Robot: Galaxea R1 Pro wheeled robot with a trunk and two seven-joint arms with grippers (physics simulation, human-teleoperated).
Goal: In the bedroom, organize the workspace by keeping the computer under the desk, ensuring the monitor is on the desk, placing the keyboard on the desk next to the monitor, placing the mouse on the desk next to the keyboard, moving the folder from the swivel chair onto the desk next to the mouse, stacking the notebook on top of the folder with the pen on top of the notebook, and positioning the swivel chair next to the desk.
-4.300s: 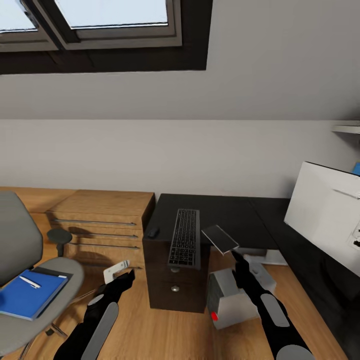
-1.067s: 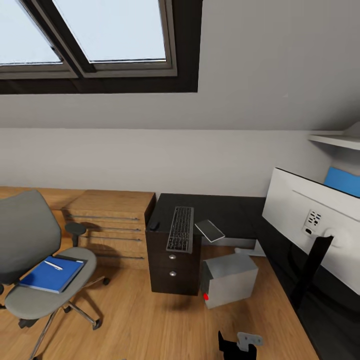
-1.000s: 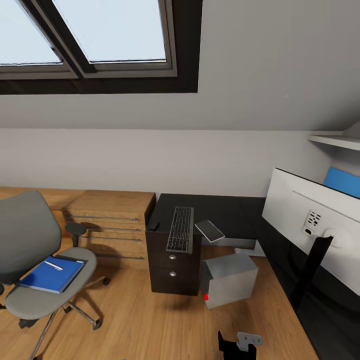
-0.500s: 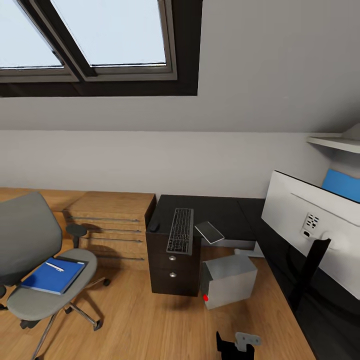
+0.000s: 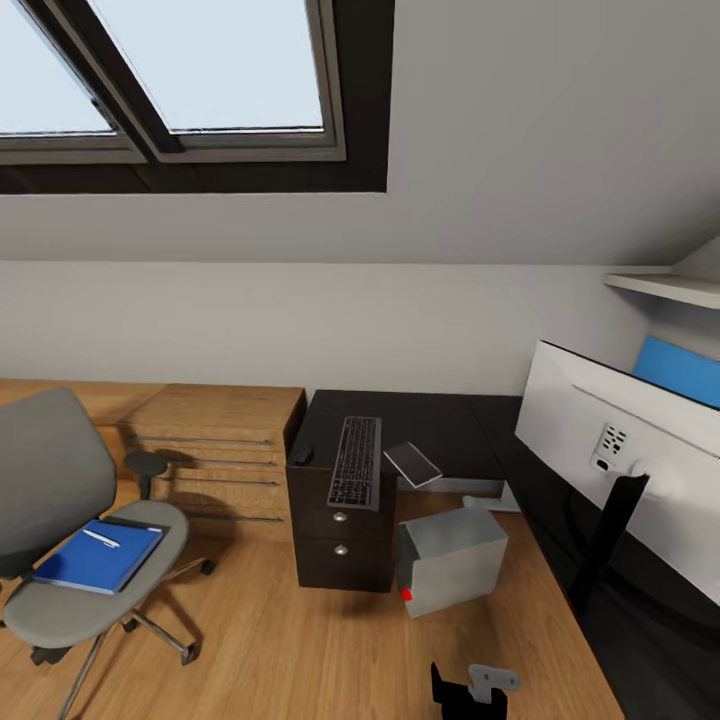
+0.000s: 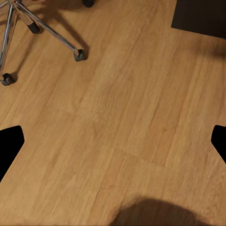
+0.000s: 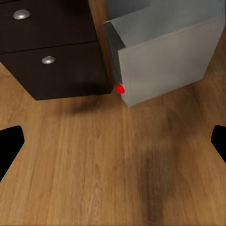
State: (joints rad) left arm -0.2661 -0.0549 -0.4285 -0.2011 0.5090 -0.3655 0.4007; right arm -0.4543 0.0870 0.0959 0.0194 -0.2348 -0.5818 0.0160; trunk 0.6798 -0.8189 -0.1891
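Note:
The grey swivel chair [image 5: 55, 500] stands at the left, apart from the desk, with the blue folder [image 5: 97, 557] on its seat and the pen [image 5: 100, 538] lying on the folder. On the black desk [image 5: 450, 425] lie the keyboard [image 5: 355, 461], the mouse [image 5: 301, 455] to its left and the notebook [image 5: 413, 464] to its right, at the desk's edge. The monitor [image 5: 620, 455] stands on the desk's right wing, its white back towards me. The computer [image 5: 447, 557] sits on the floor beside the drawer unit [image 7: 52, 52]. My left gripper [image 6: 113, 146] is open over bare floor; my right gripper [image 7: 113, 146] is open, low before the computer [image 7: 165, 52].
A light wooden dresser [image 5: 215, 440] stands between chair and desk against the wall. A wall shelf [image 5: 660, 285] hangs above the monitor. The chair's chrome base [image 6: 42, 28] with casters is near my left gripper. Open wooden floor [image 5: 270, 640] lies before the desk.
The notebook, near my right gripper 4.3 s ago, still lies on the desk. Both arms have drawn back and the camera has backed away; over the last second only the view drifted.

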